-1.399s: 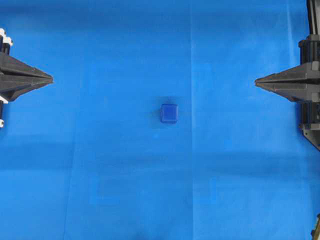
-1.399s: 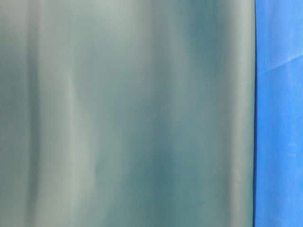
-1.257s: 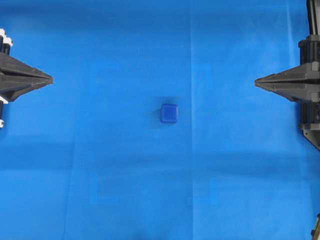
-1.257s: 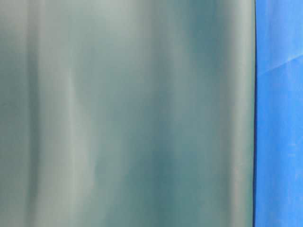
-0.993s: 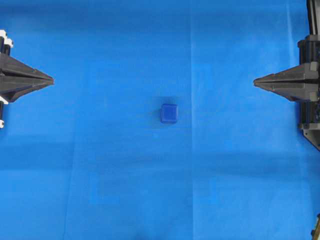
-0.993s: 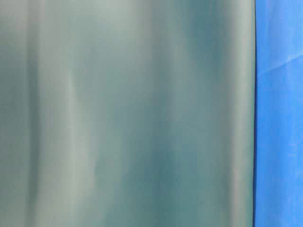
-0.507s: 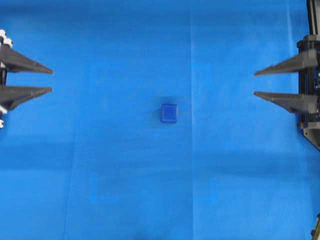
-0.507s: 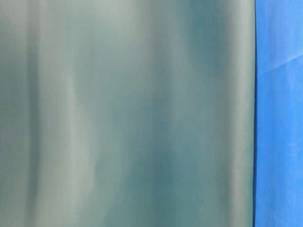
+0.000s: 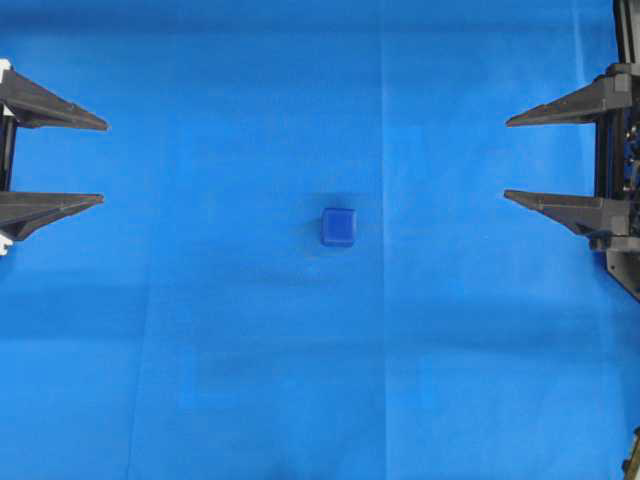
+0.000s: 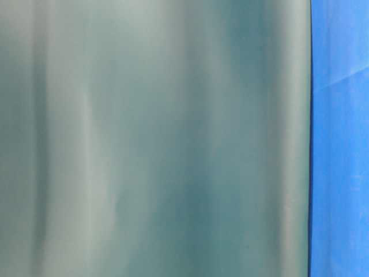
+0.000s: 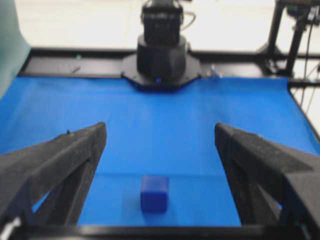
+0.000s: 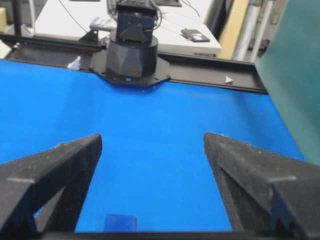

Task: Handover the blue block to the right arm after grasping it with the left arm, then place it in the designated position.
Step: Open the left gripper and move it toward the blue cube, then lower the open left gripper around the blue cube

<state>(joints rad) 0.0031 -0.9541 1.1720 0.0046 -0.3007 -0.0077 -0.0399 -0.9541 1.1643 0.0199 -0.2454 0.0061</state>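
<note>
Resting on the blue cloth at the middle of the worktop, the blue block sits alone, well apart from both arms. The left gripper and the right gripper face it from either edge, jaws spread wide, holding nothing.

the left claw reaches in from the left edge of the overhead view, its two pointed black fingers spread wide and level. the right claw mirrors it from the right edge, fingers equally wide apart. both hold nothing, tips facing each other.
</note>
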